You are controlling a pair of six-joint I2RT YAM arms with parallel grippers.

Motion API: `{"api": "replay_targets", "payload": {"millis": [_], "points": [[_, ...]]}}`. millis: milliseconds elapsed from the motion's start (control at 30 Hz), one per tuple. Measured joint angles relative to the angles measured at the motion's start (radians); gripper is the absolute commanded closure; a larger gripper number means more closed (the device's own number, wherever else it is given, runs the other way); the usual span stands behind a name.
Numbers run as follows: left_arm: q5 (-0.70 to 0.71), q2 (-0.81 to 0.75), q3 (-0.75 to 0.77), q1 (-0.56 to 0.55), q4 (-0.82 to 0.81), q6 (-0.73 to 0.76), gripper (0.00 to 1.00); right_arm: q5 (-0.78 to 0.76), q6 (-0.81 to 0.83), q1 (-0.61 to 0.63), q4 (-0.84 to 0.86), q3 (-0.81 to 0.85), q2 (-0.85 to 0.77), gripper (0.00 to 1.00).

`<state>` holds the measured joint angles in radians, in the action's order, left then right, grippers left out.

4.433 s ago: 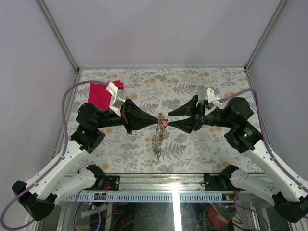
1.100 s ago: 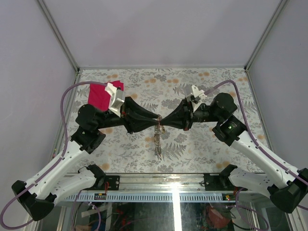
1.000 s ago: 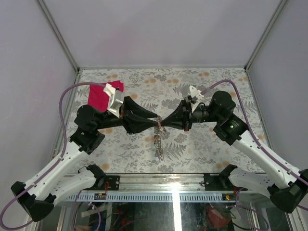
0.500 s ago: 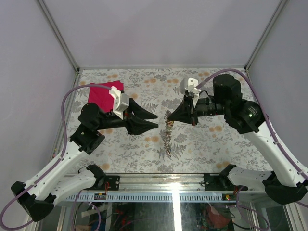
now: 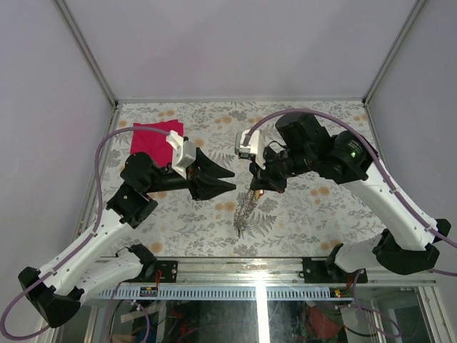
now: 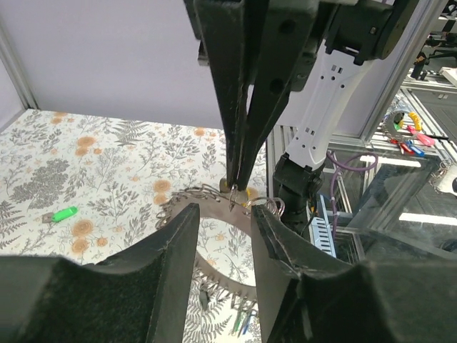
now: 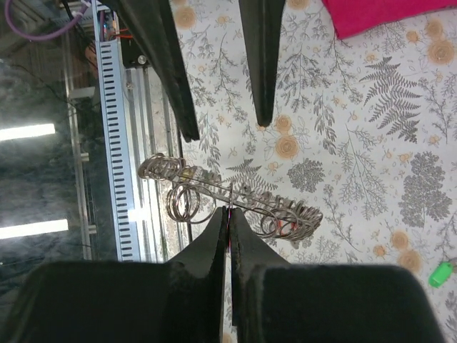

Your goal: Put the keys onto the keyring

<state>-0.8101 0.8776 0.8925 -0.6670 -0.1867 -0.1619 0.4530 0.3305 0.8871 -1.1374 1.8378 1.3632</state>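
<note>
Keyring hung above the table, its rim pinched in the clenched right gripper; the left gripper stood released, empty, beside it. A green key lay well apart: the left should pinch its head, low and square.

Left tool parted, level, pointing right; right tool pinched shut, angled down-left.

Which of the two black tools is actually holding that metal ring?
The right tool, pinched shut on the rim of the ring, which hangs from it. The left tool stands open, its tips short of the ring, holding nothing.
</note>
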Motion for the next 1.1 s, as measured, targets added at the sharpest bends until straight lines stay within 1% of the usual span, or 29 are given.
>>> {"api": "replay_targets", "payload": {"millis": [167,367,500,833,1100], "points": [[-0.016,0.010,-0.019,0.000,-0.003,0.002,0.66,-0.049,0.011,0.051,-0.065,0.095,0.047,1.00],[-0.051,0.028,-0.024,-0.002,-0.007,0.003,0.68,-0.053,0.023,0.097,-0.103,0.157,0.102,1.00],[-0.075,0.029,-0.024,-0.008,-0.007,0.010,0.70,-0.064,0.028,0.114,-0.110,0.163,0.126,1.00],[-0.108,0.029,-0.024,-0.013,-0.003,0.048,0.71,-0.076,0.029,0.129,-0.106,0.174,0.130,1.00],[-0.126,0.040,-0.025,-0.022,0.003,0.069,0.75,-0.076,0.029,0.132,-0.097,0.174,0.130,1.00]]}}
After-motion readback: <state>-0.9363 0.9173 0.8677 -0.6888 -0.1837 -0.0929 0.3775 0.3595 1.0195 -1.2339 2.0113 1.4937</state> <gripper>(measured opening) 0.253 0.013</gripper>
